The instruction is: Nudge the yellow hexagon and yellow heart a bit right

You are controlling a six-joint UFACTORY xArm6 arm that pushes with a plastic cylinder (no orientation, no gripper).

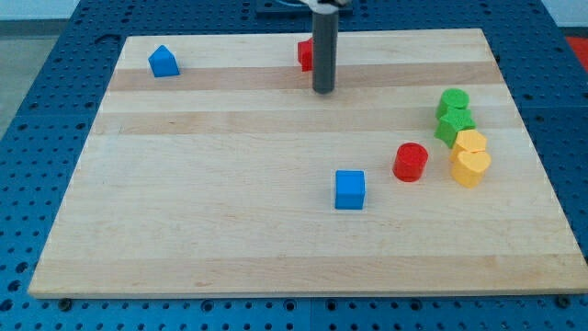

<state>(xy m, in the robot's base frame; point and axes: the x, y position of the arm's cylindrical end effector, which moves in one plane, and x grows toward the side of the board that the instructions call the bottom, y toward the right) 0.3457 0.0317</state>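
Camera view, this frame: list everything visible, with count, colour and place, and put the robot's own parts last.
wooden board: one, light wood, fills most of the view.
perforated base: one, blue, around the board.
blue triangular block: one, blue, top left.
blue cube: one, blue, centre, slightly right.
red cylinder: one, red, right of the blue cube.
red block: one, red, top centre, partly hidden by the rod, shape unclear.
green blocks: two, green, right side, touching.
yellow hexagon: one, yellow, just below the green blocks.
yellow heart: one, yellow, touching the hexagon's lower side.
my tip: one dark rod, top centre, beside the red block, far from the yellow pair.
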